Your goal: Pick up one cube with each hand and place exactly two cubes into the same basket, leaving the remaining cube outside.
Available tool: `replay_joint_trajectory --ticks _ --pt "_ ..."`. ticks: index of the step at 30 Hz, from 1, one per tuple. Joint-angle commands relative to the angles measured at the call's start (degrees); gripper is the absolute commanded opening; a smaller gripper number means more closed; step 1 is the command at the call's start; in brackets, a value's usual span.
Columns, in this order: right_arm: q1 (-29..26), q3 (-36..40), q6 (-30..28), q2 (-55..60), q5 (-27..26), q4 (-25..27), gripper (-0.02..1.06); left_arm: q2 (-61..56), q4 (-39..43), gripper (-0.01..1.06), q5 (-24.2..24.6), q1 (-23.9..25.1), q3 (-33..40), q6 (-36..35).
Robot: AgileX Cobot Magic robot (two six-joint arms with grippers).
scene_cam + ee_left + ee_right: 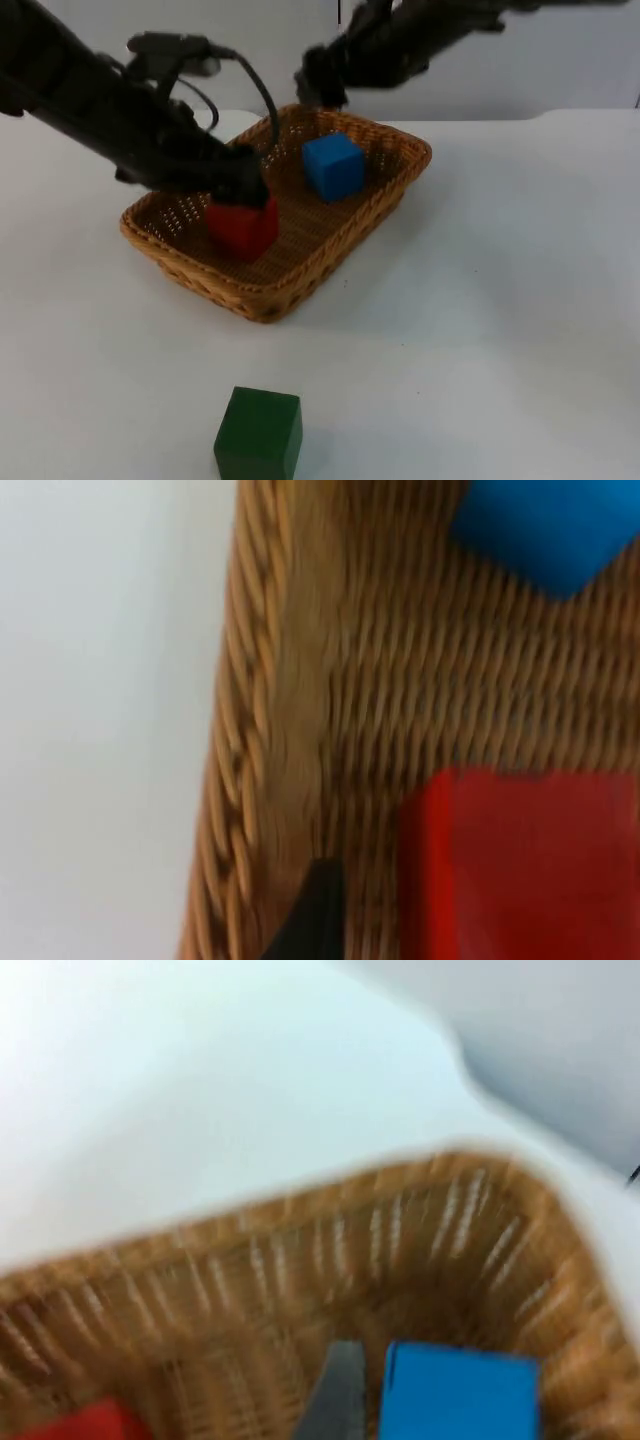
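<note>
two cubes lie inside the wicker basket in the top view: the red cube directly under the left gripper, whose fingers reach down onto its top, though whether they clasp it or stand apart i cannot tell; the blue cube sits further along the basket floor, apart from the red one, just below and beside the right gripper, which hangs above the basket's far rim, its fingers too dark and blurred to judge. the green cube stands outside on the white worktop, well apart from both grippers and from the basket. from the left wrist, the red cube lies just beside the black fingertip, with the basket wall on the fingertip's other side and the blue cube further ahead. from the right wrist, the blue cube lies right next to a grey fingertip, the basket rim curves beyond it, and a bit of the red cube shows off to the other side.
</note>
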Motion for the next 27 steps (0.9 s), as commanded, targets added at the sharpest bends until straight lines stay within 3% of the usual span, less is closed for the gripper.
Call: replay_joint_trajectory --ticks 1,14,24,27 --pt "-0.07 -0.49 -0.73 -3.77 1.38 -1.19 0.73 -3.61 -0.74 0.85 0.15 0.13 -0.26 -0.38" --pt "-0.07 -0.49 -0.73 -17.96 13.76 -1.30 0.73 -25.79 0.90 0.85 1.77 0.24 -0.26 -2.69" --pt "-0.07 -0.49 -0.51 -22.99 21.52 -1.08 0.73 -32.23 3.61 0.85 5.83 0.24 -0.26 -6.63" --pt "-0.07 -0.49 -0.38 -23.78 23.78 -1.09 0.73 -33.69 8.45 0.85 7.53 0.24 -0.26 -10.55"
